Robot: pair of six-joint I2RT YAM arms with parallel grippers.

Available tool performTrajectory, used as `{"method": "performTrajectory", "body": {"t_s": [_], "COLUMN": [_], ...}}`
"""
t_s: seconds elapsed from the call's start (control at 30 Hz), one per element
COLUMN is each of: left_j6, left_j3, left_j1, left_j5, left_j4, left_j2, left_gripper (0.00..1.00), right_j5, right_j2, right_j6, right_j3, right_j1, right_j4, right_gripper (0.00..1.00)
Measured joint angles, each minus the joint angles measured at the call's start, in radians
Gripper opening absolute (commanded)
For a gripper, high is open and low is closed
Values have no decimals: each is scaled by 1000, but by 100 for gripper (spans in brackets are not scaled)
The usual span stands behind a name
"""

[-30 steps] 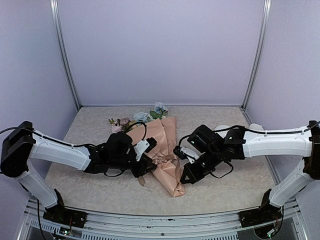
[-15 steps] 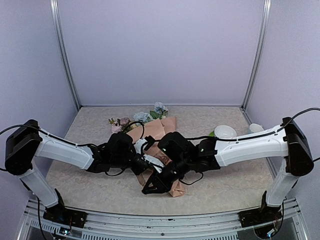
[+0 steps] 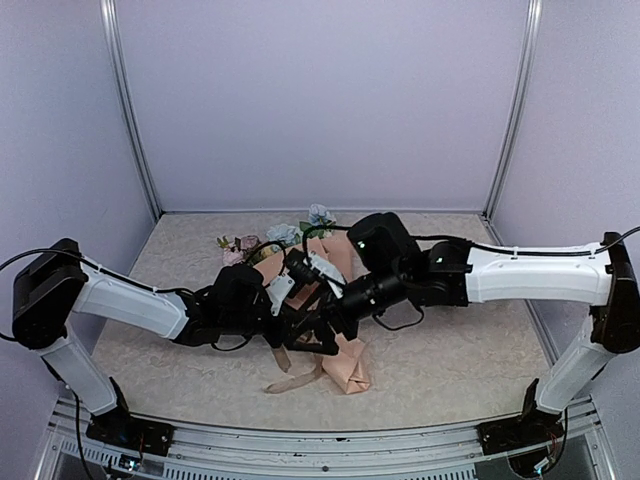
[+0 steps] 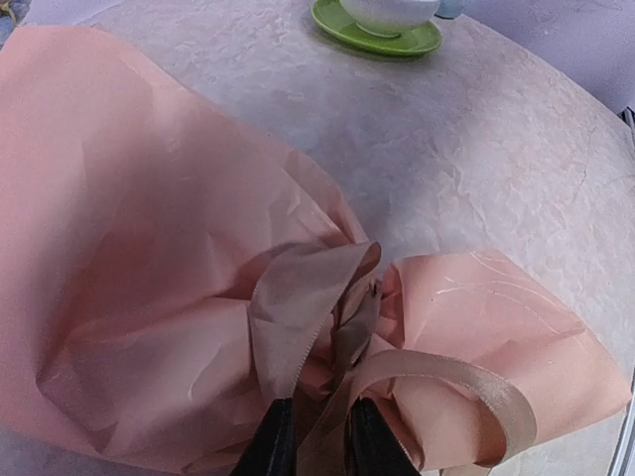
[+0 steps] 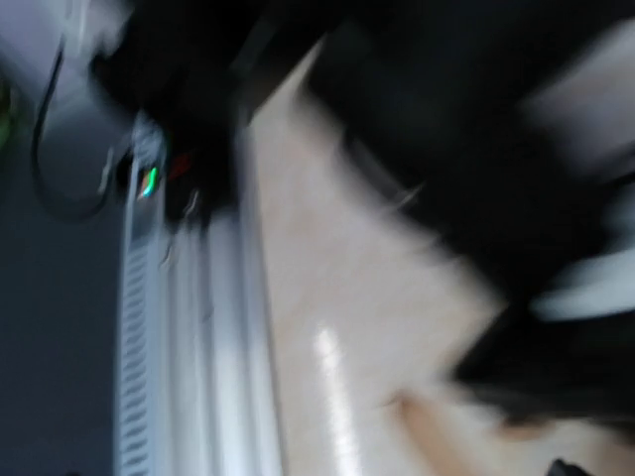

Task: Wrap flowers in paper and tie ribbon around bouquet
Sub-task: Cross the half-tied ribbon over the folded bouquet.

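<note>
Tying step in hand, by judgement. Nearest: left gripper (image 4: 319,443) closing on soft, loopy beige-tan fabric ribbon (image 4: 298,317), gathered at waist of creased peach-pink paper cone bouquet (image 4: 129,248), lying on pale mottled table (image 3: 450,370). Beyond: right gripper (image 3: 312,338), jaw state not discernible through blur. Farthest: small pale blue blooms (image 3: 318,214). Next: probably drawing the knot snug without tearing thin paper.

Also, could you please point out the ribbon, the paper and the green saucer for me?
the ribbon (image 4: 303,297), left wrist view, on its wide upright loop.
the paper (image 4: 119,198), left wrist view, on the broad face of the wrap.
the green saucer (image 4: 422,42), left wrist view, on its bare right rim.
</note>
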Motion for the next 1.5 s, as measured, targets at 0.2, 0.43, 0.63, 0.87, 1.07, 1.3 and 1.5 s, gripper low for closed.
{"method": "performTrajectory", "body": {"t_s": [0.2,0.43,0.63,0.87,1.07,1.3,1.5], "left_j6": [-21,-47,-68,-76,-76,-74,-74], "left_j3": [-36,-42,-42,-42,-42,-42,-42], "left_j1": [-17,-37,-37,-37,-37,-36,-31], "left_j5": [-11,-29,-35,-35,-34,-21,-7], "left_j4": [59,65,66,66,66,72,74], "left_j2": [-7,-7,-7,-3,2,15,18], "left_gripper": [20,17,15,15,15,15,14], "right_j5": [-42,-2,-66,-136,-169,-195,-213], "right_j2": [-97,-10,76,150,195,216,227], "right_j6": [18,-2,34,86,103,140,175], "right_j3": [-117,-153,-214,-235,-234,-231,-230], "right_j1": [-246,-267,-264,-259,-253,-253,-253], "right_j4": [137,151,195,277,313,359,378], "right_gripper": [98,29,37,33,12,7,39]}}
